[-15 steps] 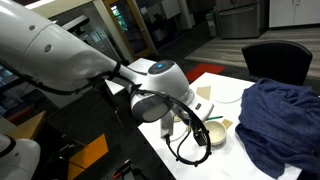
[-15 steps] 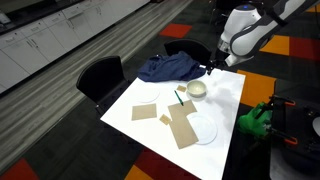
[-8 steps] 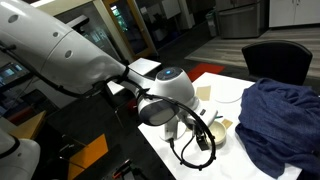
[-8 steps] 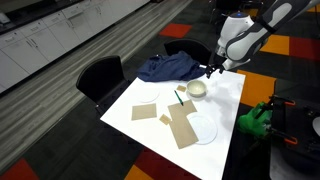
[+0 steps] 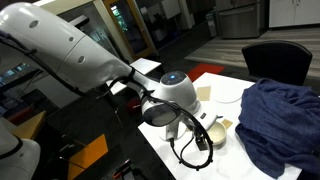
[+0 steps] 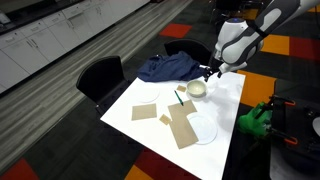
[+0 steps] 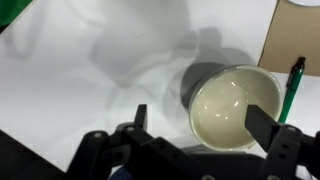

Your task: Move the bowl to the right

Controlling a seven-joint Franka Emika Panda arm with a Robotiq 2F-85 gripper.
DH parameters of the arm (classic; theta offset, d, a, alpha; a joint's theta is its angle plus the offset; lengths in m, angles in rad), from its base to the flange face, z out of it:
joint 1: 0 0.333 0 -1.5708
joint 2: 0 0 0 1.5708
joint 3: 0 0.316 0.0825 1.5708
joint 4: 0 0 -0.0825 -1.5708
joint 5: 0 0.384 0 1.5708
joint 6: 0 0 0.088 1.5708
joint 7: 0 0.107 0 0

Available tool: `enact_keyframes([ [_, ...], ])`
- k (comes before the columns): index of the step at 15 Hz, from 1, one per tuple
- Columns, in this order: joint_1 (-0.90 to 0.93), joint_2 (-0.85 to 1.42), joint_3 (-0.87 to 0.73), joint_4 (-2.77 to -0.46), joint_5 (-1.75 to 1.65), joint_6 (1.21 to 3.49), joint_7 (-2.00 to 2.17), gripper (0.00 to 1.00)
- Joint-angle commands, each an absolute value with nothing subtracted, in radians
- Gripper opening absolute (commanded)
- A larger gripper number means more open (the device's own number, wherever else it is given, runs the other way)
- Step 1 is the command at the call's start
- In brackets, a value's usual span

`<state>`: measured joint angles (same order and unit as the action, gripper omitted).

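The bowl (image 7: pixel 232 108) sits on the white surface (image 7: pixel 60 100), with a green pen (image 7: pixel 295 85) at its 3 o'clock. The end effector (image 7: pixel 201 122) hangs over it, fingers apart. The finger above the 3 o'clock rim could strike it on descent, tipping the bowl onto the pen.

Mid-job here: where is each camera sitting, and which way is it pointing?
Exterior view: raised beside the arm, facing down across the table to the cloth; arm fills the left.
Exterior view: high, far, looking down on the whole table; arm enters top right.
Wrist view: straight down past the open gripper onto the bowl.
All share the table.
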<state>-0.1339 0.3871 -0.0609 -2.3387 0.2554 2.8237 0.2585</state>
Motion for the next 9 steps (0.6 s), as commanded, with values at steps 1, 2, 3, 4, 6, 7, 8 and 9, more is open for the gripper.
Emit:
enact_keyframes([
  [1,-0.147,0.476,-0.025,-2.274,0.323,2.876,0.243,1.0],
  [2,-0.147,0.5,-0.018,-2.258,0.333,2.896,0.244,1.0],
  [3,-0.145,0.521,-0.014,-2.245,0.339,2.917,0.249,1.0],
  [4,-0.149,0.541,-0.006,-2.232,0.344,2.937,0.244,1.0],
  [6,-0.158,0.574,0.011,-2.204,0.346,2.958,0.239,1.0],
  [7,-0.165,0.588,0.018,-2.19,0.347,2.956,0.238,1.0],
  [8,-0.186,0.6,0.039,-2.175,0.353,2.947,0.223,1.0],
  [9,-0.204,0.61,0.057,-2.163,0.361,2.941,0.213,1.0],
])
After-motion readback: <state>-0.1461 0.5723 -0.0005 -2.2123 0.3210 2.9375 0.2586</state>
